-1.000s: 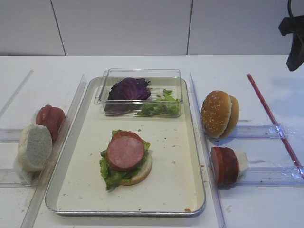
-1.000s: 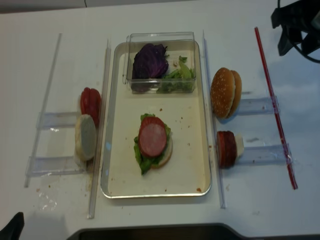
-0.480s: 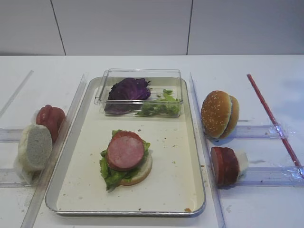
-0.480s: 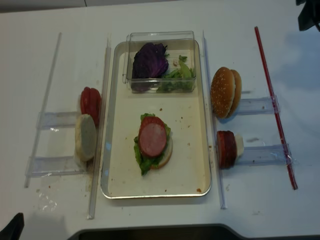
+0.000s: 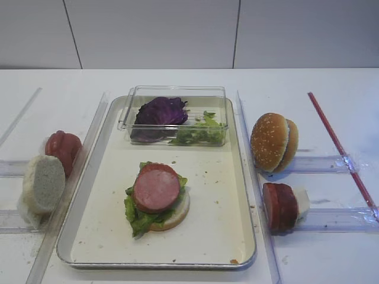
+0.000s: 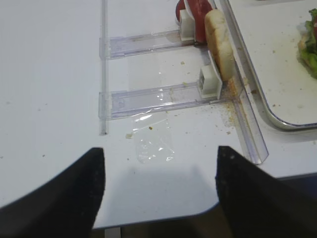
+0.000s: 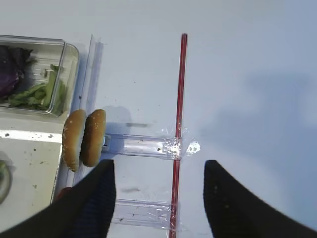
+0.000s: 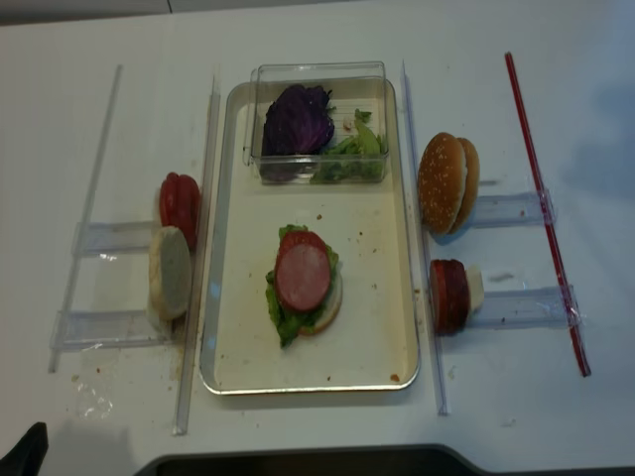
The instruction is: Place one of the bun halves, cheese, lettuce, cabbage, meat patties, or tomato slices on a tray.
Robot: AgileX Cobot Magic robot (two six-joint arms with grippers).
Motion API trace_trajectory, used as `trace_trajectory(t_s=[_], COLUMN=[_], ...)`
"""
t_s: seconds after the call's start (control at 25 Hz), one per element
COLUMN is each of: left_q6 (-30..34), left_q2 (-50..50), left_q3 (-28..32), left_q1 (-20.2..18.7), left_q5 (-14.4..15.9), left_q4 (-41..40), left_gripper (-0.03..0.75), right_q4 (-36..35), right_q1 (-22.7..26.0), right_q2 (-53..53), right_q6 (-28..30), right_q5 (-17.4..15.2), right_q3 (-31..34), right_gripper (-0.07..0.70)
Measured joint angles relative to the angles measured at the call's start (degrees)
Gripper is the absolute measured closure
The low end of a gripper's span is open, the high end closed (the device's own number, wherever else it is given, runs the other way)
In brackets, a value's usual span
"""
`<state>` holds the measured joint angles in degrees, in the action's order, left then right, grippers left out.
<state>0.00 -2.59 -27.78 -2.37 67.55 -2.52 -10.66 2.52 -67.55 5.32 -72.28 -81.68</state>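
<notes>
The silvery tray (image 5: 220, 204) (image 8: 372, 317) carries a stack: a bun half (image 5: 175, 218), lettuce (image 5: 137, 218) and one of the meat patties (image 5: 156, 188) (image 8: 304, 277) on top. Sesame bun halves (image 5: 272, 142) (image 7: 84, 139) stand on edge right of the tray, with more meat patties (image 5: 279, 206) below them. Left of it are tomato slices (image 5: 63, 148) (image 6: 198, 15) and a pale bun half (image 5: 42, 183) (image 6: 220, 42). Cabbage (image 5: 160, 110) and lettuce (image 5: 198, 135) lie in a clear box. My right gripper (image 7: 158, 198) hangs open and empty high up, to the right of the right-hand holders. My left gripper (image 6: 158, 193) is open and empty over the table's front left corner.
The clear plastic box (image 5: 172, 92) sits at the tray's far end. Clear acrylic rails and holders (image 5: 323, 163) (image 6: 148, 96) flank the tray on both sides. A red strip (image 5: 340, 148) (image 7: 179, 124) lies along the right. The table's front edge (image 6: 163, 220) is close below the left gripper.
The right gripper, seen at the top right corner of both exterior views a second ago, has moved out of them. The food has not moved.
</notes>
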Motion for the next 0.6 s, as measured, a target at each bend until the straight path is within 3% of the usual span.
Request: trace_trajectory(t_s=[0.6], left_q6=[0.0], left_q2=[0.0], left_q3=[0.0], left_q1=[0.0], left_q5=[0.0], left_q4=[0.0], left_gripper=[0.276], right_q4=[0.4], right_q1=[0.0], right_q2=[13.4], right_q6=[0.2], right_q5=[-0.6], right_q3=[1.5], right_gripper=[0.211])
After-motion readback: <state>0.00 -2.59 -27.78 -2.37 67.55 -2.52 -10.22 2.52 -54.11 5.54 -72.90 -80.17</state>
